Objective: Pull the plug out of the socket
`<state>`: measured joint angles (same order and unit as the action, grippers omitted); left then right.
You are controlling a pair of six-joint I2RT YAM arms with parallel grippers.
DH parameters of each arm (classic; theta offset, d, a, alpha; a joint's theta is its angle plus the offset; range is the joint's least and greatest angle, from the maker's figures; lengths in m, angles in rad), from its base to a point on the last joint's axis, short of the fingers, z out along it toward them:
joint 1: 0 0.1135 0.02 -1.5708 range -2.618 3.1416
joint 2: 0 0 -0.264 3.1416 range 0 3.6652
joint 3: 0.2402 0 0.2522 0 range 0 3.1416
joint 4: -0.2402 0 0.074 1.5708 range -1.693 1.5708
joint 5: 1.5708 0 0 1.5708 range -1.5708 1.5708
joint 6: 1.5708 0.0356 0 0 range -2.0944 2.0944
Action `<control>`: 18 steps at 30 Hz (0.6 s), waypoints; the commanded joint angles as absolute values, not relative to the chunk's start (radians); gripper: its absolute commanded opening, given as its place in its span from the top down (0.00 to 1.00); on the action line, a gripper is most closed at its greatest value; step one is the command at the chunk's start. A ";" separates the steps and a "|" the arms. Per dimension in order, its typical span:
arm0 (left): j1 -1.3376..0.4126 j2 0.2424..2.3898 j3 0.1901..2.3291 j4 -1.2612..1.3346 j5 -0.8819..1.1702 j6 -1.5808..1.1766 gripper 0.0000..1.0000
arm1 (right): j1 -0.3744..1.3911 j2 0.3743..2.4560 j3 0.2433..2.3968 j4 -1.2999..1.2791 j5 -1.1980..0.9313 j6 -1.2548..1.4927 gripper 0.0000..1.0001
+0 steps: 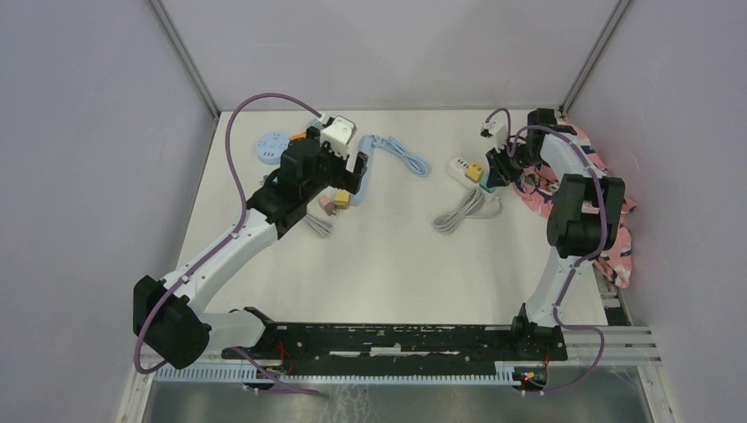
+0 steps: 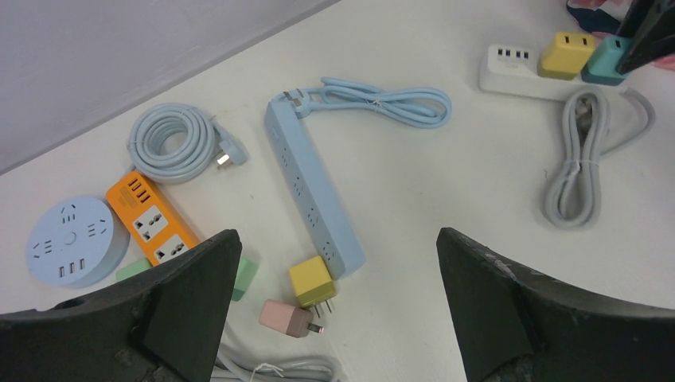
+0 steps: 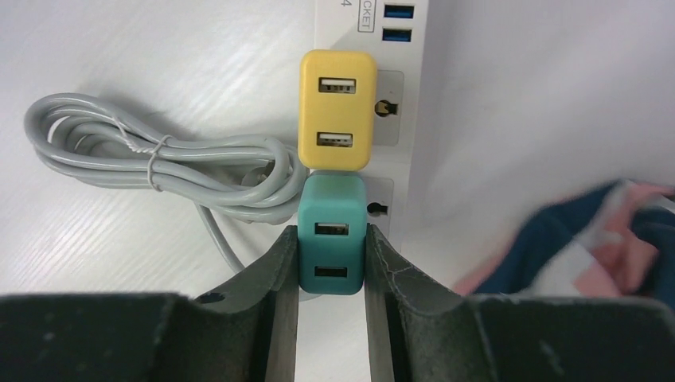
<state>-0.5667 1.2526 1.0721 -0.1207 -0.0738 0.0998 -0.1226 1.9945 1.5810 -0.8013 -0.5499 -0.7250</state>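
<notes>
1. The right gripper (image 3: 332,243) is clenched on the teal plug (image 3: 334,203); its two dark fingers press the plug's two long sides.
2. The teal plug sits in the white power strip (image 3: 392,169) at the far right of the table (image 1: 396,264); a yellow plug (image 3: 337,110) fills the next socket, touching the teal one or nearly so.
3. The strip's grey cable (image 3: 159,163) lies coiled and tied just beside it; a patterned cloth (image 3: 573,239) lies on the strip's other side.
4. The left gripper (image 2: 336,233) hangs over the left of the table, fingers spread wide, grasping nothing.
5. The plug looks small, light and rigid; its smooth plastic sides could slip under a weak squeeze; the flat sides now held seem the best place to grip.
6. The strip also looks light and nothing pins it down; it may well lift with the plug; a straight pull, without twisting, would likely spare the pins.
</notes>
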 commanded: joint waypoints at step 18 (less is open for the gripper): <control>-0.563 1.246 1.071 -0.069 -0.146 0.194 0.01 | 0.457 1.753 1.322 -1.160 -0.689 -1.671 0.85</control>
<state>-0.5667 1.2526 1.0721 -0.1200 -0.1089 0.1459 0.3378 1.8099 1.3266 -1.1770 -0.6846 -1.6287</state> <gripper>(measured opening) 0.993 0.342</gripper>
